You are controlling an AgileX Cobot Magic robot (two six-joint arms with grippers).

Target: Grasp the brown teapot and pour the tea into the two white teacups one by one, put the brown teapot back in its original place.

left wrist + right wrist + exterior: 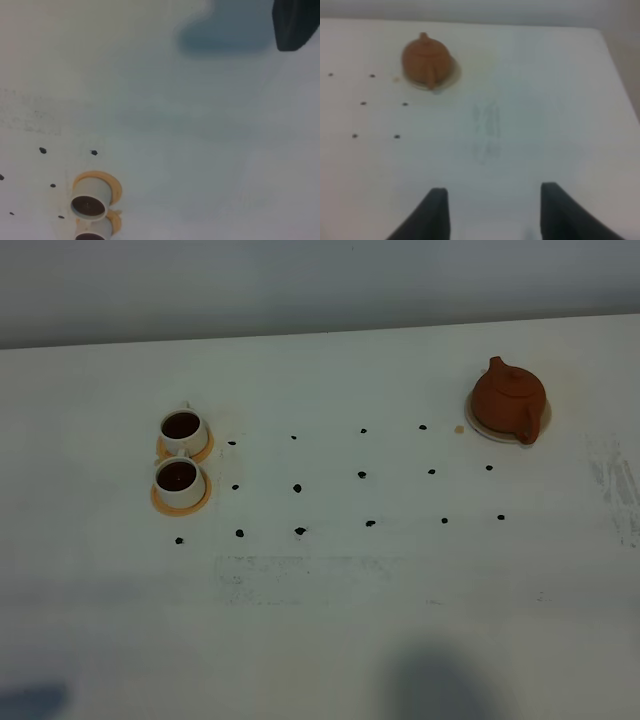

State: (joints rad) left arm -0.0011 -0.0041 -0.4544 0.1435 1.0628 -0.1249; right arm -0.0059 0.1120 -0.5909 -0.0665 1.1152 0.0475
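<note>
The brown teapot (510,398) stands upright on its pale coaster (481,424) at the back right of the table. At the left, the two white teacups (184,428) (180,481) sit on orange saucers, one behind the other, each holding dark tea (181,424). In the right wrist view my right gripper (492,212) is open with nothing between its fingers, well short of the teapot (426,59). The left wrist view looks down on the teacups (90,198) from a distance. Only a dark corner (295,22) of the left gripper shows there. Neither arm shows in the exterior view.
Rows of small black dots (297,487) mark the white table (330,620) between the cups and the teapot. A small tan speck (459,428) lies beside the coaster. Faint scuffs (612,480) mark the right side. The table's far edge runs behind the teapot.
</note>
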